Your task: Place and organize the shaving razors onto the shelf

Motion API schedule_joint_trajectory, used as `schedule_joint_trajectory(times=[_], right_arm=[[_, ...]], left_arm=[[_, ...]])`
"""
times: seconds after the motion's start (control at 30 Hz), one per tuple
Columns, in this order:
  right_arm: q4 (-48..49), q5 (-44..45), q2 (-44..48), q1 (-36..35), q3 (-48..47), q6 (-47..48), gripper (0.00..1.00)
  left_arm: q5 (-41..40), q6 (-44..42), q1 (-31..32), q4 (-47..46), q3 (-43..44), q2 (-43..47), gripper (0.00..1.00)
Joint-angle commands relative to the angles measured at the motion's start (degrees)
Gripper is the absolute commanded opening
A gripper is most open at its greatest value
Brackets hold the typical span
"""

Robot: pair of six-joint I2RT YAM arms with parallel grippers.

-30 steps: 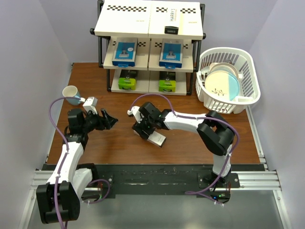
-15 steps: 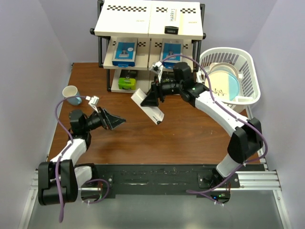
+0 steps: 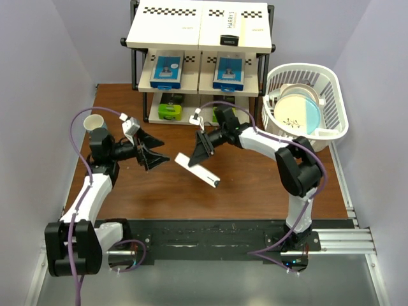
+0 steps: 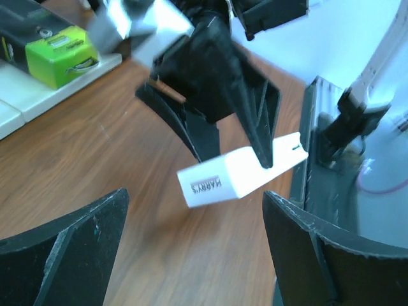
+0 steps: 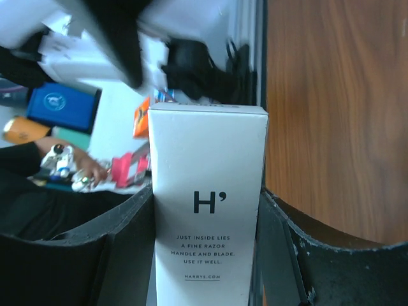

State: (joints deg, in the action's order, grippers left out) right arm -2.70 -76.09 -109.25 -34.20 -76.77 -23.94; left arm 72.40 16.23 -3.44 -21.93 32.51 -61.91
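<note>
My right gripper (image 3: 199, 153) is shut on a long white HARRY'S razor box (image 3: 205, 174) and holds it tilted above the table's middle. In the right wrist view this box (image 5: 207, 191) fills the gap between both fingers (image 5: 131, 255). My left gripper (image 3: 152, 157) stands open just left of the box and holds nothing; its wrist view shows the box (image 4: 237, 176) ahead of it. The shelf (image 3: 167, 30) carries another HARRY'S box (image 3: 231, 28) on top, two blue-and-white boxes (image 3: 167, 71) (image 3: 228, 71) in the middle, and two lime-green-ended boxes (image 3: 170, 109) at the bottom.
A white basket (image 3: 331, 95) holding a white-and-blue plate (image 3: 297, 115) stands right of the shelf. A cup (image 3: 94, 122) sits at the left, beside my left arm. Purple walls close in both sides.
The right gripper lifted the white box off the table toward the shelf, then brought it down to mid-table. The left gripper swung up and right toward the box and opened wider.
</note>
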Motion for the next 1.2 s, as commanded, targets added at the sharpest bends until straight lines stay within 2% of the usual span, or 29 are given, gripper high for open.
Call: schedule_joint_trajectory(times=[0.0, 0.07, 0.1, 0.17, 0.2, 0.23, 0.3, 0.4, 0.67, 0.83, 0.93, 1.07, 1.17], right_arm=[[-21.8, -4.2, -2.3, -0.3, -1.1, 18.0, 0.43], [-17.8, -4.5, -3.0, -0.3, 0.0, 16.0, 0.44], [-16.6, -4.8, -3.9, -0.4, 0.0, 13.7, 0.43], [-18.1, -4.6, -4.7, -0.4, -1.6, 14.3, 0.43], [-19.2, -4.6, -5.3, -0.7, -2.2, 15.9, 0.43], [-20.4, -4.6, -5.5, -1.0, -2.9, 17.1, 0.43], [-24.6, -4.3, -5.7, -1.4, -4.6, 20.6, 0.44], [-25.1, -3.7, -5.4, -2.6, -4.9, 20.7, 0.44], [-25.2, -1.3, -4.5, -3.2, -4.8, 20.8, 0.44], [-25.2, -1.2, -4.6, -3.2, -5.7, 20.8, 0.44], [-25.3, -1.2, -4.7, -3.2, -5.9, 20.7, 0.43], [-25.3, -1.2, -4.5, -3.2, -6.0, 20.6, 0.43], [-25.4, -1.0, -3.9, -3.2, -6.0, 21.0, 0.43]], left_arm=[[2.3, -32.0, -0.3, 31.0, 4.7, 3.2, 0.90], [2.9, -36.9, 0.3, 37.4, 4.9, 5.0, 0.91], [1.8, -45.6, 1.7, 40.6, 6.1, 5.5, 0.91], [-3.0, -57.0, 3.0, 51.8, 7.7, 5.8, 0.92], [-5.1, -69.4, 6.0, 55.6, 9.7, 5.7, 0.92], [-8.1, -73.7, 6.6, 59.8, 10.3, 5.2, 0.93], [-9.2, -79.7, 6.7, 60.2, 11.0, 4.8, 0.93], [-8.6, -85.3, 7.5, 60.2, 12.0, 3.9, 0.94], [-7.4, -84.2, 13.5, 54.0, 13.9, 0.5, 0.93], [-9.6, -82.8, 20.6, 51.9, 13.5, -0.4, 0.90], [-10.0, -82.2, 23.0, 51.5, 13.4, -0.9, 0.86], [-14.6, -84.4, 26.6, 53.0, 12.8, -2.1, 0.68], [-18.0, -86.1, 28.2, 52.9, 12.7, -3.0, 0.59]])
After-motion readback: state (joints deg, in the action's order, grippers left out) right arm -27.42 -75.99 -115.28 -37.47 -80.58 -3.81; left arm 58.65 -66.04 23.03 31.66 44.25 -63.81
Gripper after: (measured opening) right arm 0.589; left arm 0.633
